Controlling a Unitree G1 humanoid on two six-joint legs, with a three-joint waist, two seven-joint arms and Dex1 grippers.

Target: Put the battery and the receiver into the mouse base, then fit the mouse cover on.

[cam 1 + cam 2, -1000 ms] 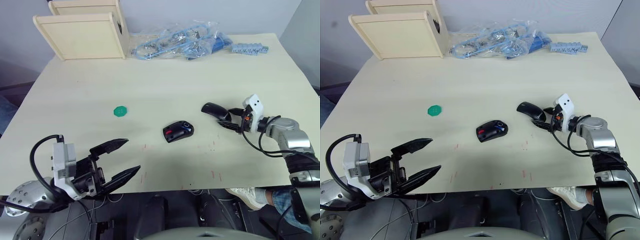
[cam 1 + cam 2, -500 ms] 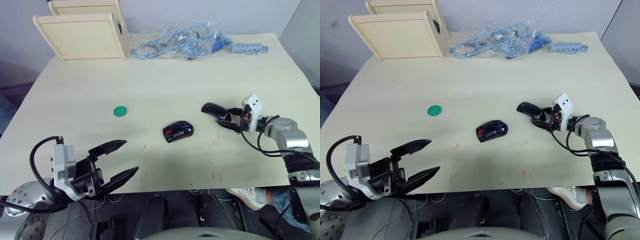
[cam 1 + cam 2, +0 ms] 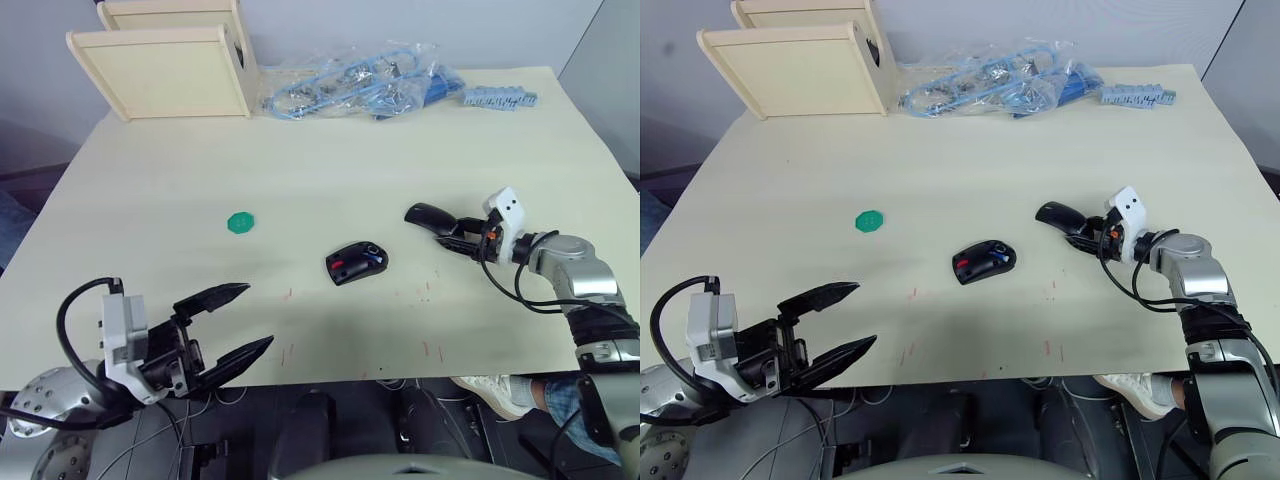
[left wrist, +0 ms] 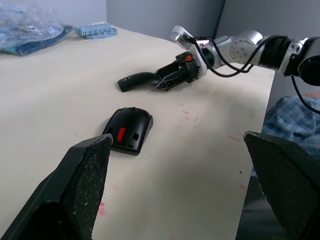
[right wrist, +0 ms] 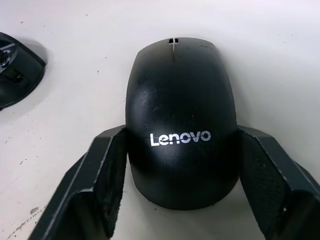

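Note:
The mouse base (image 3: 356, 264), black with a red patch, lies open near the table's middle. A bit of blue, the battery (image 3: 375, 258), sits in its compartment. I cannot make out the receiver. To its right is the mouse cover (image 3: 427, 214), a glossy black shell marked Lenovo (image 5: 180, 135). My right gripper (image 3: 447, 234) is shut on the cover's rear end, with a finger (image 5: 102, 175) pressed against each side. My left gripper (image 3: 258, 315) hangs open and holds nothing at the table's front left edge, well away from the base.
A green octagonal disc (image 3: 240, 221) lies left of the base. A wooden box-like stand is at the back left. A plastic bag of blue parts (image 3: 350, 85) and a blue block strip (image 3: 498, 97) lie along the back edge.
My right gripper's fingers have closed in on the mouse cover, which has shifted slightly. My left gripper has drifted a little lower toward the front edge, still open.

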